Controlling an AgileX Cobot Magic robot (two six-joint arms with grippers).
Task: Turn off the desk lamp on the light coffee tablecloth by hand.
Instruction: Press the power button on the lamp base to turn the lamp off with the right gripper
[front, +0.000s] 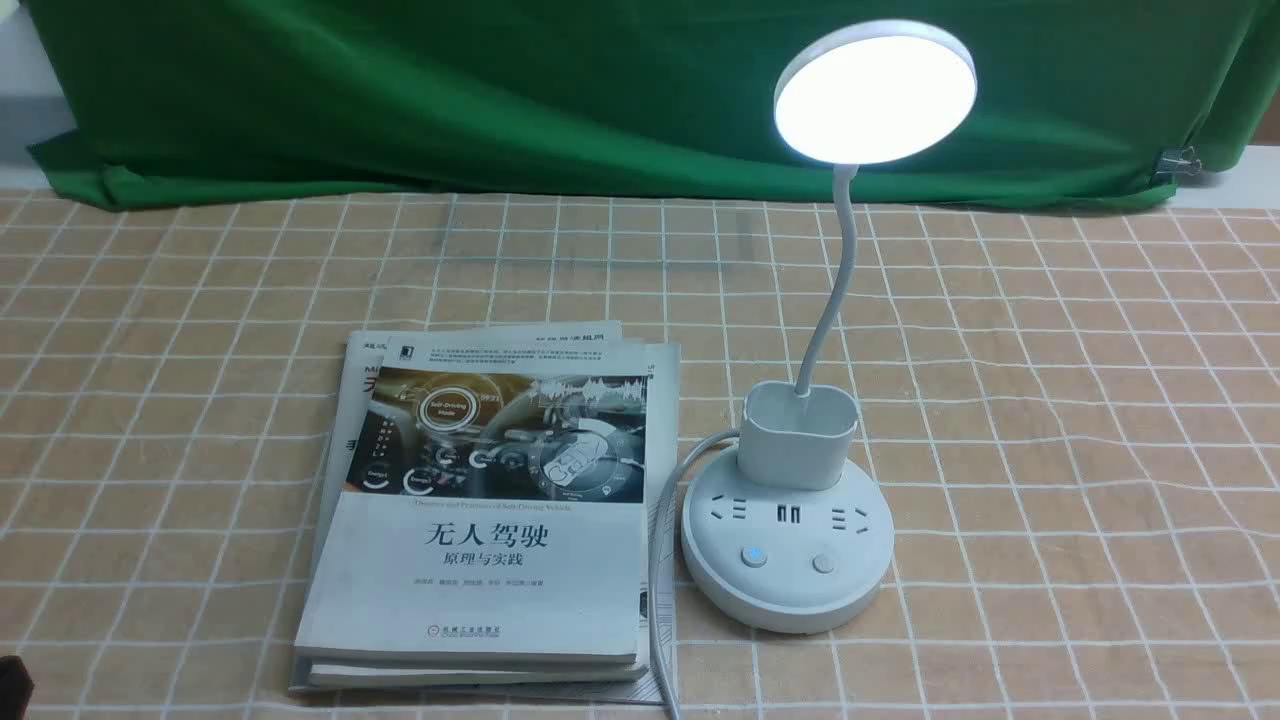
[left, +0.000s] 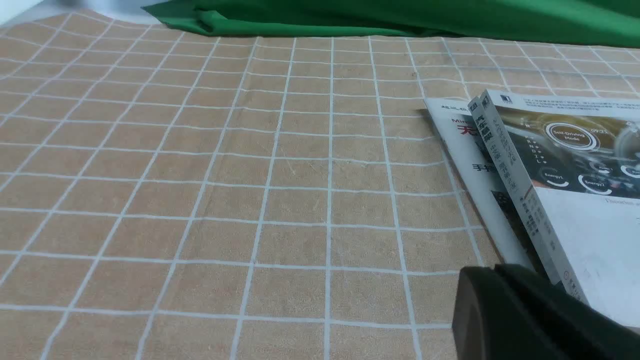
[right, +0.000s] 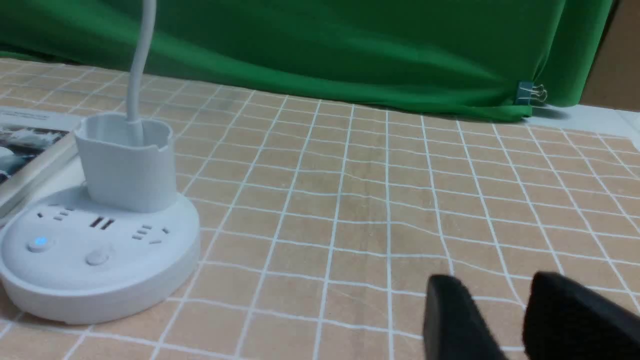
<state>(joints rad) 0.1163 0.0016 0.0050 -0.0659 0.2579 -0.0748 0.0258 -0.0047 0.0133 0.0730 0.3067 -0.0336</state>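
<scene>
The white desk lamp (front: 787, 560) stands on the light coffee tablecloth (front: 1050, 400), right of centre. Its disc head (front: 875, 92) glows. On the round base, the left button (front: 754, 557) shows a blue light and the right button (front: 823, 563) is plain. In the right wrist view the lamp base (right: 100, 255) is off to one side. My right gripper (right: 495, 287) is open over bare cloth (right: 375, 200), well apart from the base and holding nothing. My left gripper (left: 492, 270) is shut and empty, beside the books. Only the tip of my left gripper shows in the front view.
A stack of books (front: 490, 500) lies left of the lamp, also seen as books (left: 575, 190) in the left wrist view. The lamp's white cable (front: 660, 560) runs forward between books and base. A green cloth backdrop (front: 500, 90) closes the far side, with a binder clip (right: 530, 92) on it.
</scene>
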